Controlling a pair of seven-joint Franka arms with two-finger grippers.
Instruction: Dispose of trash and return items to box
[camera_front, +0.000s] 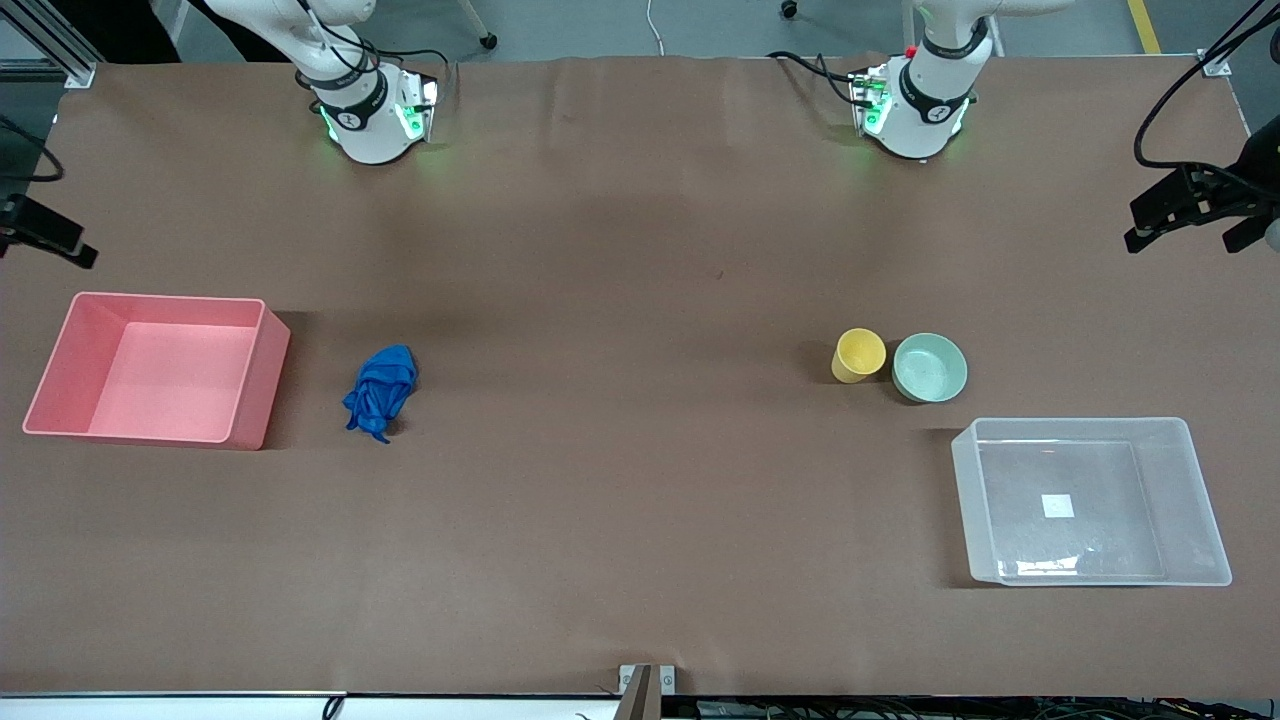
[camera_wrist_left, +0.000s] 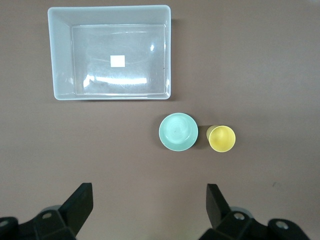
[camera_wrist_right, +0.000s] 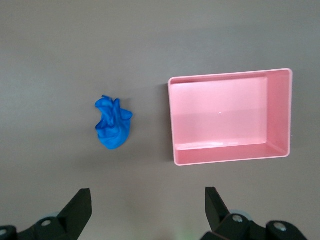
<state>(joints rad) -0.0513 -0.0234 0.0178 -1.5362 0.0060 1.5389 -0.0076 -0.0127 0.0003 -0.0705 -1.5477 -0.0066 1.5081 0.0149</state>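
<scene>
We count one blue rag (camera_front: 381, 392), one yellow cup (camera_front: 858, 355), one green bowl (camera_front: 929, 367) and two bins on the desk (camera_front: 640, 250): one pink bin (camera_front: 60, 365), one clear bin (camera_front: 975, 500). The left end effector (camera_wrist_left: 149, 205) hangs over the desk near the bowl with its fingers wide apart and nothing in them. The right end effector (camera_wrist_right: 148, 207) does the same near the rag.

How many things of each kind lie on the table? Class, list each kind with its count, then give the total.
Bins: 2, the pink bin and the clear box
Cups: 1, the yellow cup
Bowls: 1, the mint-green bowl
Cloth wads: 1, the blue wad
Total: 5
</scene>
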